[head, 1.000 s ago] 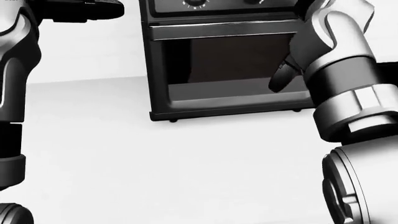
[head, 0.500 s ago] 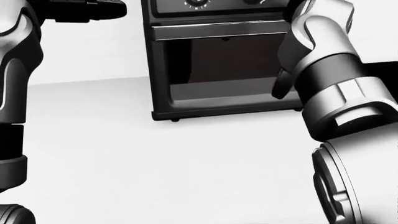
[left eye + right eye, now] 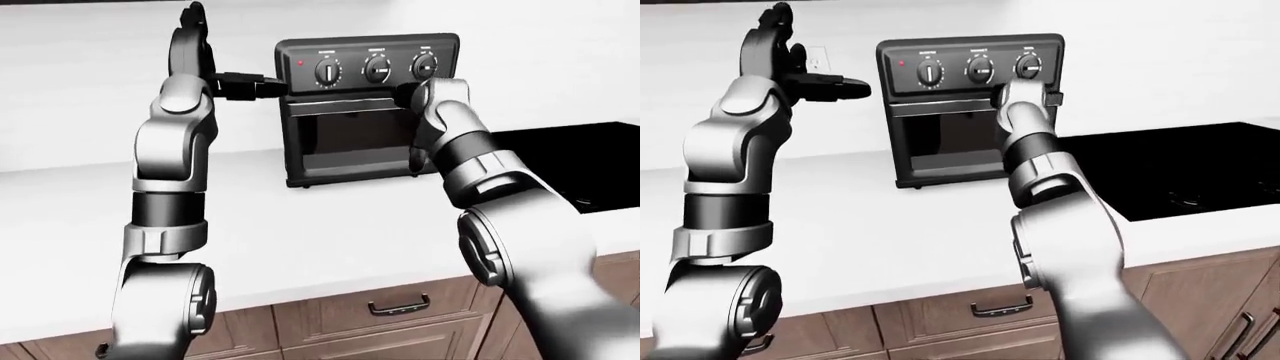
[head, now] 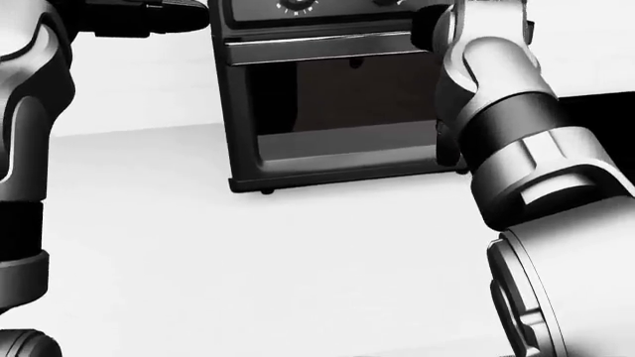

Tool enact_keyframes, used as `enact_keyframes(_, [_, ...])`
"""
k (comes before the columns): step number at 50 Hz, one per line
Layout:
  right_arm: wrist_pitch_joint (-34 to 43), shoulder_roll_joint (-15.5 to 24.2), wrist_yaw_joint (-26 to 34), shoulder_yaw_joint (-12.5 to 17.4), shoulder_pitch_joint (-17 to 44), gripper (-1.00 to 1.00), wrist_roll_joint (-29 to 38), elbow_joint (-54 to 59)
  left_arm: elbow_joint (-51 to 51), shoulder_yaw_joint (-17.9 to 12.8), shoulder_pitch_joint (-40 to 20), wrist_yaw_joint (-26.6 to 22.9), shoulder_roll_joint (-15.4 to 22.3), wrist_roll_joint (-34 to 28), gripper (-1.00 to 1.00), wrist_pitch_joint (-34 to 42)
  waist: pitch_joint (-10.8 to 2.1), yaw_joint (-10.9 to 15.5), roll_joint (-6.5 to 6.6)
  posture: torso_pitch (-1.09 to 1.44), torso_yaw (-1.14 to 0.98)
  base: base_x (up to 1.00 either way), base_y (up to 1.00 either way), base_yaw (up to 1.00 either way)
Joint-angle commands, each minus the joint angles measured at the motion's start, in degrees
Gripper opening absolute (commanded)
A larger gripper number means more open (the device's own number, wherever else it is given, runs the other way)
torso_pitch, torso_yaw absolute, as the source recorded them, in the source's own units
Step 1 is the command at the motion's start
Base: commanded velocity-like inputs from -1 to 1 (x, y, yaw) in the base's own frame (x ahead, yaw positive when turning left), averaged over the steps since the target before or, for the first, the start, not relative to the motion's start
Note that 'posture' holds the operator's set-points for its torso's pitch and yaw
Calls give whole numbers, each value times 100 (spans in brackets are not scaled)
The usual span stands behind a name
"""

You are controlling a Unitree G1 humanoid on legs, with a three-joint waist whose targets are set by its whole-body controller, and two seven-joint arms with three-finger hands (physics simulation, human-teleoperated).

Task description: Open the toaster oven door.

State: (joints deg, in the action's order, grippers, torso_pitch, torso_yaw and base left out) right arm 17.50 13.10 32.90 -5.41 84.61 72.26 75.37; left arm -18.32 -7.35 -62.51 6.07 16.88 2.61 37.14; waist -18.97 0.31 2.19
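A black toaster oven (image 3: 350, 146) stands on the white counter against the wall, with three knobs (image 3: 377, 70) along its top. Its glass door (image 4: 342, 97) is shut, and a silver handle bar (image 4: 318, 47) runs across the door's top. My right hand (image 3: 408, 95) is raised to the oven's right-hand knob. Its fingers are hidden behind my wrist and forearm (image 4: 506, 119), so their grip does not show. My left hand (image 3: 248, 85) is held high beside the oven's upper left corner, apart from it, with dark fingers stretched toward the oven and nothing in them.
The white counter (image 3: 300, 217) runs across the left-eye view. A black cooktop (image 3: 1180, 169) lies to the right of the oven in the right-eye view. Wooden drawers with dark pulls (image 3: 398, 306) sit below the counter edge. A wall outlet (image 3: 818, 56) shows behind my left hand.
My right hand has risen from in front of the door glass to the oven's right-hand knob. The oven has slid slightly left in the head view, so the camera has moved a little.
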Motion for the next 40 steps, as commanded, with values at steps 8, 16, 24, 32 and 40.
enact_keyframes(8, [-256, -12, -742, 49, 346, 100, 349, -104, 184, -40, -205, 21, 46, -25, 100, -124, -39, 14, -6, -54, 0, 0, 0, 0])
enact_keyframes(16, [-294, -68, -1232, 158, 372, 100, 367, -4, 324, -38, -176, 34, 14, 2, 100, -27, -36, 29, -24, -54, 0, 0, 0, 0])
enact_keyframes(24, [-278, 15, -1684, 279, 266, 100, 273, 107, 400, -54, -186, 38, 30, 39, 100, 41, -41, 40, -35, -54, 0, 0, 0, 0])
enact_keyframes(32, [-290, 106, -2030, 289, 217, 100, 288, 157, 443, -43, -138, 47, 12, 46, 100, 47, -53, 61, -53, -54, 0, 0, 0, 0])
enact_keyframes(40, [-259, 146, -2379, 325, 123, 100, 348, 223, 395, -46, -122, 41, 10, 55, 100, -1, -58, 85, -69, -54, 0, 0, 0, 0])
